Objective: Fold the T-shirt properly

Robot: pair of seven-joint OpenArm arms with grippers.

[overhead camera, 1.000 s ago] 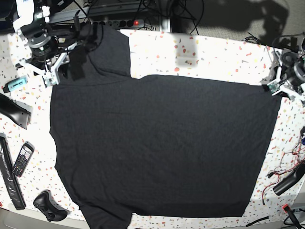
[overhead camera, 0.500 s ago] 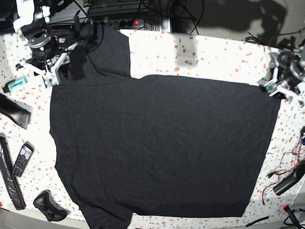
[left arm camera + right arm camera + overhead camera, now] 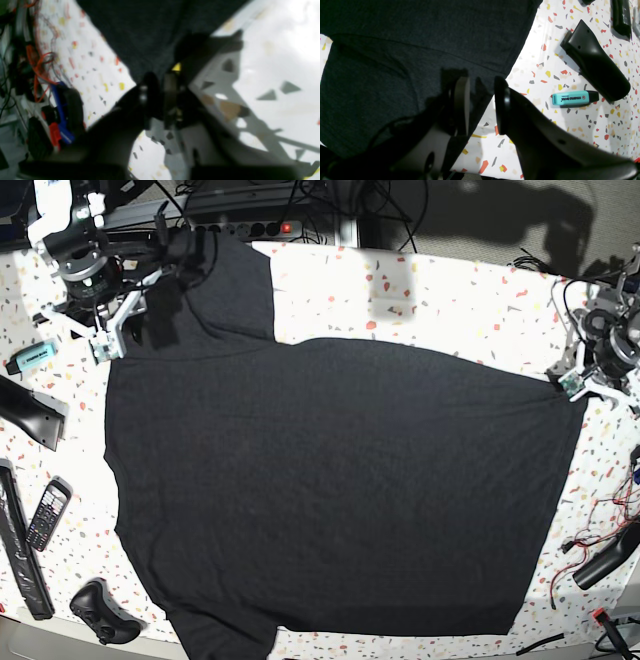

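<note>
Shifted since a second ago: T-shirt (image 3: 340, 480) hem corner on the base view's right, drawn toward the near side and slightly inward beside the left gripper (image 3: 572, 383), itself nearer the cloth's edge than before. Otherwise unchanged: black shirt spread plain side up across most of the speckled table (image 3: 450, 295), one sleeve reaching toward the far edge, the other hanging over the near edge.

Right gripper (image 3: 480, 105) at the shoulder by the far sleeve, fingers apart, one pad over the cloth edge, the other over bare table. Left gripper blurred in its wrist view (image 3: 160, 87), fingers close together at the shirt's corner tip; cannot tell whether clamped on cloth.

Lying left of the shirt: black curved casing (image 3: 595, 65), game controller (image 3: 100, 612), handset (image 3: 47, 514), turquoise highlighter (image 3: 573, 98). Red wires (image 3: 600, 540) at the right edge.
</note>
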